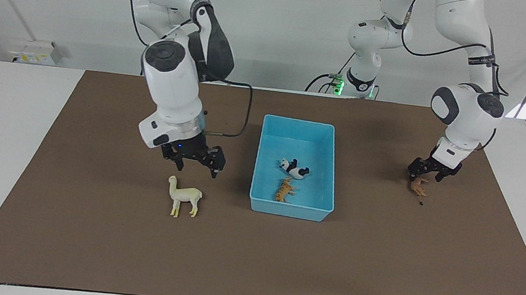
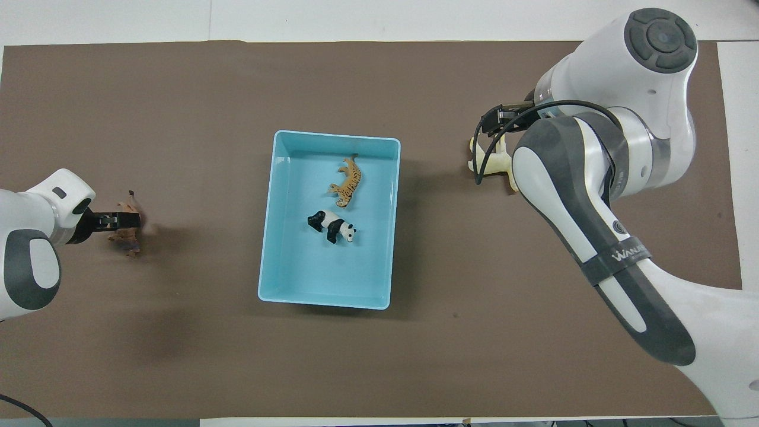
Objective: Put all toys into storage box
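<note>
The storage box [image 1: 332, 145] mid-mat holds the panda [image 1: 294, 169] and tiger [image 1: 284, 190]. The right gripper [image 1: 197, 162] hangs with fingers spread above the alpaca lying on its side, the arm leaving most of it in view from overhead. The left gripper [image 1: 425, 175] is low over the lion [image 1: 419, 187]; its fingers are open.

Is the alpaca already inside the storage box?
No. The alpaca lies on its side on the brown mat, outside the storage box, which holds only the panda and tiger.
</note>
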Controlling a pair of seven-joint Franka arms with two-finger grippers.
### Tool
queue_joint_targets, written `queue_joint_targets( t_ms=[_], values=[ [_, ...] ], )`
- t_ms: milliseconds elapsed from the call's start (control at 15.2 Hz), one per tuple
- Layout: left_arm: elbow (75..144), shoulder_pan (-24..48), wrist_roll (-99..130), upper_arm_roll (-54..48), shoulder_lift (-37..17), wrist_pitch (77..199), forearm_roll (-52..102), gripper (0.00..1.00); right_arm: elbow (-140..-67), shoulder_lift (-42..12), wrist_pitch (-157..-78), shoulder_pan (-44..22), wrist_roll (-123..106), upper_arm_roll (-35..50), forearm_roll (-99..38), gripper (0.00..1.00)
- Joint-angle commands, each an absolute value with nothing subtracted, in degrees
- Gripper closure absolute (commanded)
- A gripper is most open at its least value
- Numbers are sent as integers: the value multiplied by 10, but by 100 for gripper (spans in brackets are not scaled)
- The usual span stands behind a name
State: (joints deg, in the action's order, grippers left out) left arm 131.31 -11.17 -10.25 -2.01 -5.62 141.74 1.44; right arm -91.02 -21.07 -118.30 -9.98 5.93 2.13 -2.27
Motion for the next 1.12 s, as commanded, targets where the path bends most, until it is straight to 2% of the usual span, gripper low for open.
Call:
queue_joint_targets(
  t_ms=[0, 462, 528, 594, 726, 792, 1056],
  values=[
    [1338, -118, -108, -24, -64, 1448, 6, 0, -1037, -153, -1257, -80, -23, 28, -20, 0],
    [1340, -115, -110, -24, -64, 1451, 6, 0, -1163, -110, -1319, -64, -94, 28, -20, 0],
    [1340, -117, -111, -24, -64, 1451, 6, 10, -1171, -107, -1328, -63, -102, 28, -20, 0],
    [1340, -118, -111, -24, -64, 1451, 6, 29, -1180, -105, -1338, -66, -100, 28, -20, 0],
    [1339, -119, -111, -24, -64, 1450, 6, 56, -1192, -111, -1367, -69, -97, 28, -20, 0],
    [1337, -118, -111, -24, -64, 1448, 6, 59, -1192, -112, -1373, -67, -98, 29, -20, 0],
    [1331, -118, -110, -24, -65, 1444, 6, 60, -1187, -118, -1379, -63, -101, 28, -20, 0]
  ],
)
